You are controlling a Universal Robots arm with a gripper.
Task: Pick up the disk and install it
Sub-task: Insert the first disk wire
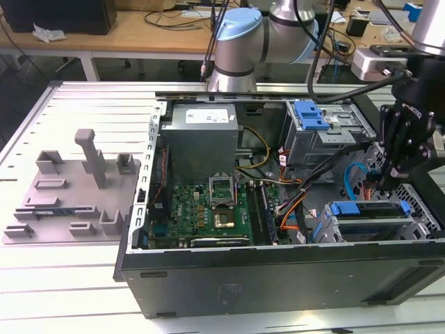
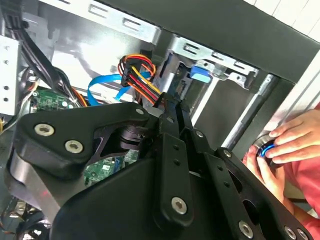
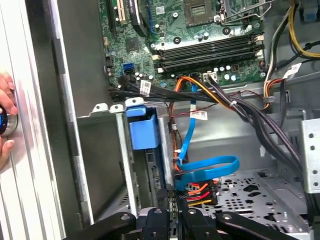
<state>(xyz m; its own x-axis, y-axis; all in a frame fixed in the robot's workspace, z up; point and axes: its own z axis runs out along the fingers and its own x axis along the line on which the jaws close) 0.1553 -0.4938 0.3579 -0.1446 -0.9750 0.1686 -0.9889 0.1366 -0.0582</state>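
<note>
We judge the job mostly done: the disk sits in the drive cage at the exterior view's right end of the computer case, blue rail uppermost, well apart from the grey fixture plate. We cannot tell whether it is fully seated. The gripper hangs just above it, fingers drawn together on something thin (in both wrist views they sit beside the orange-and-yellow cable bundle).

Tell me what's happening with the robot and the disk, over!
Gripper low inside the open case, over the drive cage. Disk sits in that cage. Blue and orange cables beside gripper; hand at case edge.
</note>
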